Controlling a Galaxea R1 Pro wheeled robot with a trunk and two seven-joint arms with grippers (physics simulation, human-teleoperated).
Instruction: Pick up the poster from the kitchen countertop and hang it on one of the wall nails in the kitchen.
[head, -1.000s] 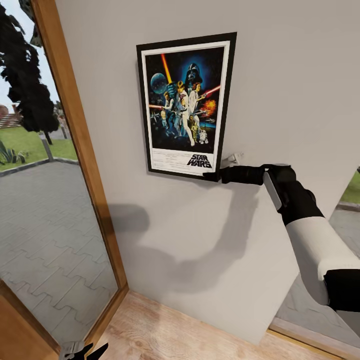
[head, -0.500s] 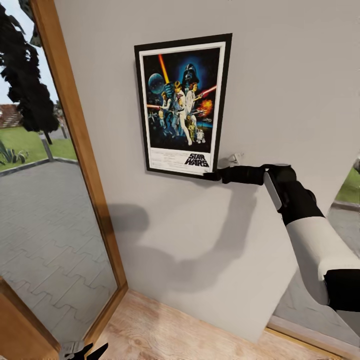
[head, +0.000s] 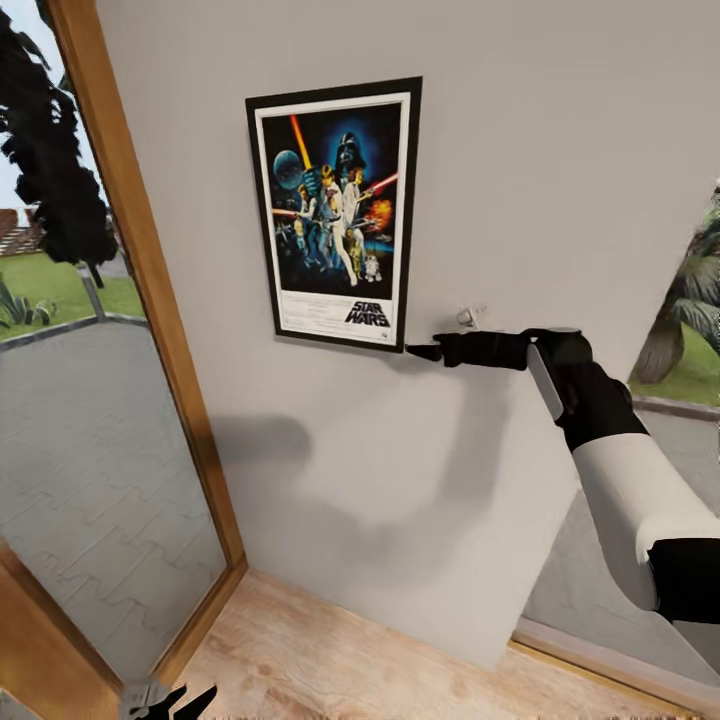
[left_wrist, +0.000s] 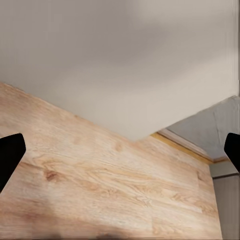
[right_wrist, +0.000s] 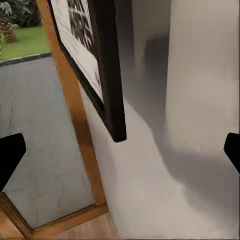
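1. The poster (head: 334, 214) hangs upright on the pale grey wall (head: 560, 150), beside a wooden-framed window (head: 150, 330).
2. The right tool (head: 445, 335) sits just beside the poster's lower right corner, apart from it, fingers spread and empty.
3. The left tool (head: 165, 700) hangs low over the wooden floor (head: 330, 650), also spread wide.

The poster (head: 333, 213) hung on the wall (head: 560, 150), right of the window frame (head: 150, 300); the right gripper (head: 432, 351) sat just beside its lower right corner.
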